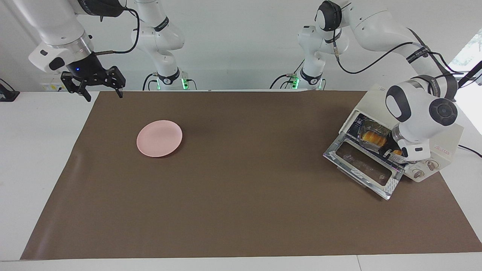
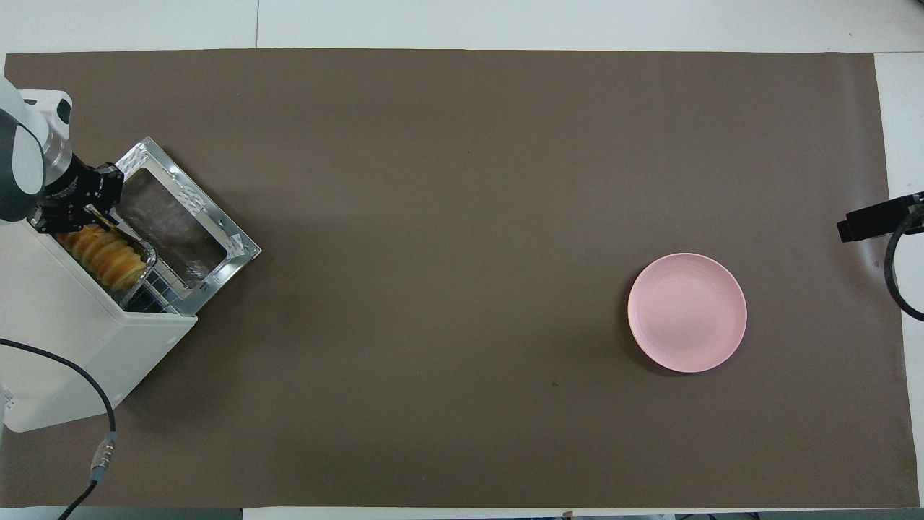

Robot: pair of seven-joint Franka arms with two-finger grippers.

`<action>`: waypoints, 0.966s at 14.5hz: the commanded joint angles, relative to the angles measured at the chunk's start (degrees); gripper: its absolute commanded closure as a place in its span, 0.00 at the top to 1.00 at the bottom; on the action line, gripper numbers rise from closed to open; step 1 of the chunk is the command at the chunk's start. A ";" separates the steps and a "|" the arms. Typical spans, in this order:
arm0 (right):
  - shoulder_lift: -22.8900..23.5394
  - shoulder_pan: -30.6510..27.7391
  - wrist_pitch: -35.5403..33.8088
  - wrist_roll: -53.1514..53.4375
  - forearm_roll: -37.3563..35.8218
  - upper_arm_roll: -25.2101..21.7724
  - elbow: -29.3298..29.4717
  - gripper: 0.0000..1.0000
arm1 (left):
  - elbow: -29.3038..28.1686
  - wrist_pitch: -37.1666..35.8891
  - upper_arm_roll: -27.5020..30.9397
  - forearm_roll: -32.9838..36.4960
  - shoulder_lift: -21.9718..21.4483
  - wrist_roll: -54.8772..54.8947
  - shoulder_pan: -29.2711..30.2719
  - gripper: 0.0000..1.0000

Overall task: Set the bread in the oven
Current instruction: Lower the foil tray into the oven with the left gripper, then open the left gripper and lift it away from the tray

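A: Which way does the bread (image 2: 103,254) lie?

B: Its long axis runs along the mouth of the oven (image 2: 65,339), parallel to the door's hinge line and slantwise to the bench edges. The ridged slices stack along that axis. It sits in a silver foil tray (image 2: 137,283) on the wire rack, just inside the opening, at the left arm's end of the bench (image 1: 37,173).

A: And the left hand?

B: The left hand (image 2: 72,209) is at the oven's mouth, over the end of the loaf that lies farther from the robots. In the facing view the hand (image 1: 389,150) is mostly hidden by its own wrist. I cannot tell whether its fingers grip the tray's rim or the bread, but they are nearly closed.

A: The oven door?

B: The glass door (image 1: 363,169) is dropped flat, toward the middle of the bench. The two knobs (image 1: 423,169) face away from the robots.

A: The right hand?

B: The right hand (image 1: 101,93) waits in the air over the bench at the right arm's end, about midway between the long edges, fingers spread wide, holding nothing.

A: What else is around?

B: A brown mat (image 2: 462,217) covers most of the white bench. A round pink plate (image 2: 686,312) lies on it toward the right arm's end, bare. A plain white wall (image 1: 233,45) stands past the arm bases.
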 commanded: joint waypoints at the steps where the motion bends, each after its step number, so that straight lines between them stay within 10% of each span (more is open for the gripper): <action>1: -0.32 -0.92 -0.35 -0.67 -0.44 0.68 -0.48 1.00 | -2.41 2.45 0.12 1.95 -2.09 1.75 -0.66 1.00; 9: -0.32 -0.92 -0.35 -0.67 -0.44 0.68 -0.48 1.00 | -0.38 11.94 -0.58 -3.13 -2.35 4.13 -7.07 1.00; 14: -0.32 -0.92 -0.26 -0.67 -0.44 0.68 -0.48 1.00 | 1.02 5.37 -0.23 -2.89 -3.75 5.70 -11.83 1.00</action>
